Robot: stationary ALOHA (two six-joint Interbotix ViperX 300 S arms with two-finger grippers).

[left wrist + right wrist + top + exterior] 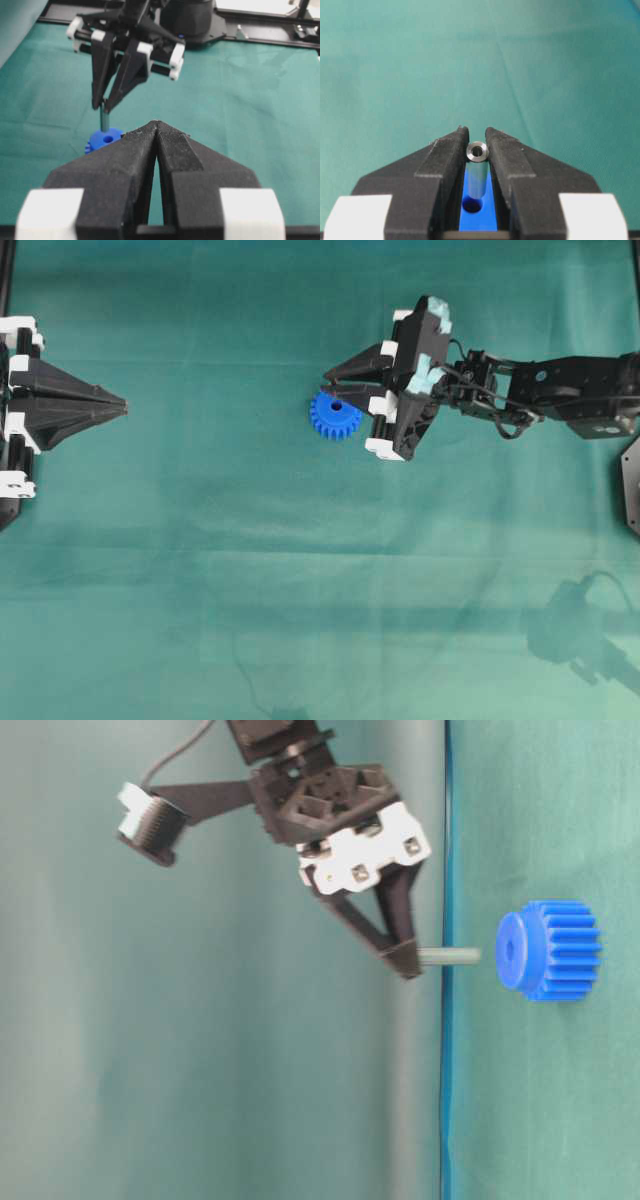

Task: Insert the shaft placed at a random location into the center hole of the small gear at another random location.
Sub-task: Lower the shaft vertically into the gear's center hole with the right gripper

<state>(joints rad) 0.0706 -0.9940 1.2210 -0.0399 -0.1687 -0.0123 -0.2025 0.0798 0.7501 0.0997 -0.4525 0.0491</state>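
The small gear (334,416), bright blue and toothed, lies flat on the green cloth right of the middle. My right gripper (330,388) hangs over it, shut on the shaft (477,170), a short silver-grey pin held upright. From table level the shaft (450,956) ends a small gap short of the center hole (508,951), roughly in line with it. In the right wrist view the gear (485,220) and its center hole (471,205) show between the fingers (445,160). The left gripper (122,405) rests shut at the far left, holding nothing.
Green cloth (300,590) covers the whole table. The left wrist view looks past the left gripper (156,124) to the right gripper (102,106), the shaft (105,120) and the gear (102,140), with the dark arm base and frame (250,30) behind.
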